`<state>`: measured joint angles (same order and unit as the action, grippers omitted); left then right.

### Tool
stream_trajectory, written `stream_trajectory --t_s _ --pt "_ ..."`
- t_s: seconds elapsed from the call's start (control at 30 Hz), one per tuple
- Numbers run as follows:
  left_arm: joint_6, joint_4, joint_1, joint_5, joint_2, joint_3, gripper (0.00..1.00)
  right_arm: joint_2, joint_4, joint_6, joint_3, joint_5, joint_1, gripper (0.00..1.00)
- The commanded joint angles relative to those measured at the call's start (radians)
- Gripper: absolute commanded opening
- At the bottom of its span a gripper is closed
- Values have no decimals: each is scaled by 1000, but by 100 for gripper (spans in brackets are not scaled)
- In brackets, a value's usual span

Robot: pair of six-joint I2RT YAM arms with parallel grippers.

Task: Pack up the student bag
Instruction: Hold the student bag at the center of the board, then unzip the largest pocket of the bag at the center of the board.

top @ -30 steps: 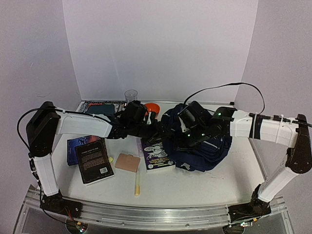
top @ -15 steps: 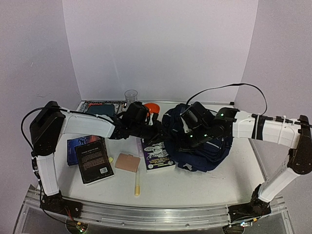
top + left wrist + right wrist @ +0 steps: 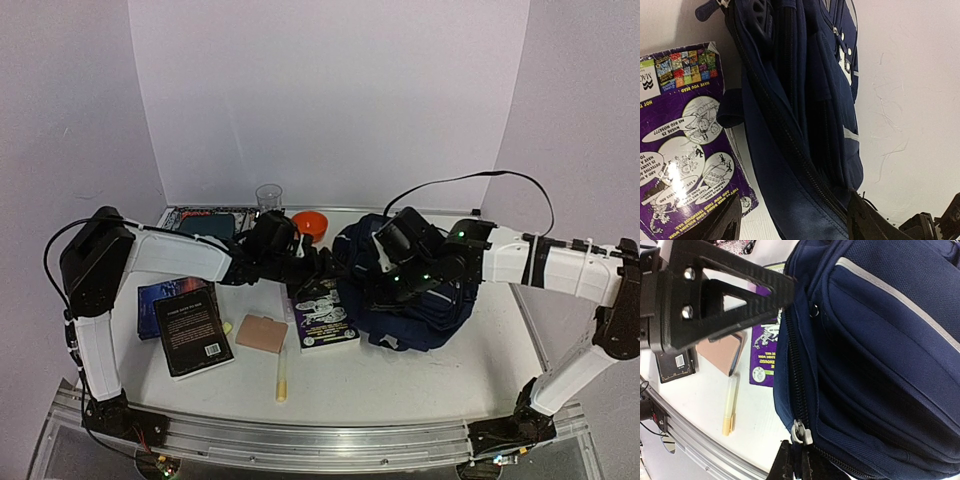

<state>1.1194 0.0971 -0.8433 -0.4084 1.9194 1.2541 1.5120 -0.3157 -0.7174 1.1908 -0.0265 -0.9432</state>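
White table (image 3: 400,375): student bag (image 3: 420,310), purple book (image 3: 322,318), black book (image 3: 193,333), tan pad (image 3: 262,333), yellow marker (image 3: 282,372).

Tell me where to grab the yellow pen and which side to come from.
Grip the pen at the middle of its barrel, straight down from above, closing across its narrow width. It lies flat on the table, long axis running near to far, with bare surface on either side. Its far end sits beside the tan pad, so avoid that end.

Navy student bag (image 3: 432,322), thin white stripe, zipped pockets, slumped on its side, right of centre on table (image 3: 505,345), toward far edge.
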Motion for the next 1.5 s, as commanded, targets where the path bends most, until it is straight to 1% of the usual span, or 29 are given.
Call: stream_trajectory --t_s 0.0,0.1,0.13,0.17,0.2,0.3,0.37,0.4,0.43,0.57,0.8,0.9,1.03,1.07,1.13,1.17,1.2,1.27,1.33,1.37,1.47 --pt "38 46 -20 -29 31 70 74 21 39 36 69 15 -3 0" --pt "46 61 -32 -39 54 109 73 35 50 44 80 19 -3 0" --pt "45 62 -35 -40 60 120 71 39 50 47 84 18 -3 0" --pt "44 63 -36 -41 64 127 67 42 50 49 87 18 -3 0" --pt "39 63 -36 -43 68 131 58 43 51 48 88 19 -3 0" --pt "21 62 -36 -42 73 128 23 34 48 44 82 50 -3 0" --pt "5 63 -30 -28 71 114 7 15 34 35 67 57 -3 0" --pt "-6 62 -24 -21 68 107 2 2 21 30 58 56 -3 0" --pt "-18 62 -18 -15 65 102 0 -13 7 25 48 56 -3 0" --pt "-86 44 29 -8 58 90 0 -78 -82 13 6 56 -3 0" --pt "-288 -140 160 1 83 172 0 -206 -244 17 -104 41 -4 0" --pt "-371 -217 205 3 112 232 0 -232 -280 21 -142 49 -3 0" --pt "-483 -302 237 -7 167 333 0 -235 -302 22 -182 32 -3 0" --pt "-508 -316 241 -9 180 355 1 -228 -300 24 -182 34 -3 0" --pt "-540 -332 242 -9 202 388 5 -205 -266 29 -163 60 -5 0" --pt "-545 -335 242 -20 208 402 7 -193 -235 29 -149 77 -4 0" --pt "-544 -336 242 -26 211 411 12 -177 -210 29 -131 88 -5 0" --pt "-518 -336 241 -38 193 408 28 -140 -147 25 -91 105 -7 0" --pt "-479 -335 240 -36 157 388 46 -95 -107 21 -38 103 -9 0" --pt "-447 -337 240 -26 135 366 53 -72 -86 18 -17 95 -10 0" --pt "-343 -332 239 3 42 283 68 -14 -45 0 35 62 -11 0"
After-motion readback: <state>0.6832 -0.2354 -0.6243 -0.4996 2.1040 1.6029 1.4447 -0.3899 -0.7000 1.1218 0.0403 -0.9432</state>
